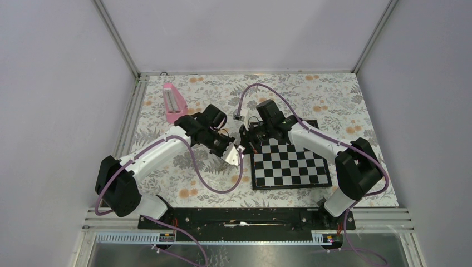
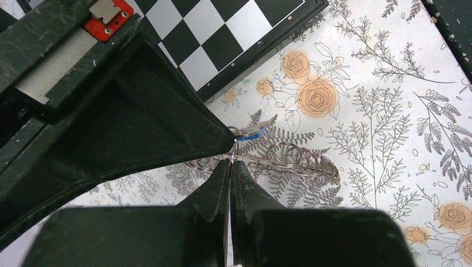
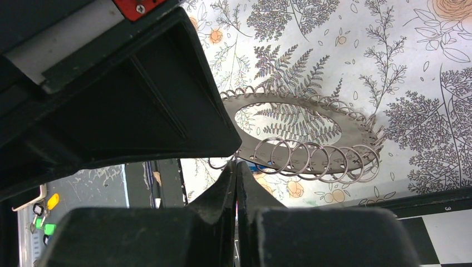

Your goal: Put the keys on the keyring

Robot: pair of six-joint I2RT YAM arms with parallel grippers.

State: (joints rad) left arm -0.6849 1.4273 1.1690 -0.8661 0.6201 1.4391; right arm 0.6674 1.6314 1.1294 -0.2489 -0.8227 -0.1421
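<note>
Beside the chessboard (image 1: pixel 289 164), left gripper (image 2: pixel 231 164), right gripper (image 3: pixel 236 167) closed at keyring (image 3: pixel 311 107).

Keyring (image 3: pixel 350 129): dull grey metal, bright wire coils. Key (image 2: pixel 249 135): blue plastic head. Chessboard (image 1: pixel 289 164): smooth.

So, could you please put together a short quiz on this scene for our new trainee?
1. True or false: the left pincer and the right pincer are both shut.
2. In the top view, the two pincers meet by the chessboard at its: A left edge; B right edge; C middle.
3. Fill in: the key has a ____ head.
Key: 1 true; 2 A; 3 blue.
</note>
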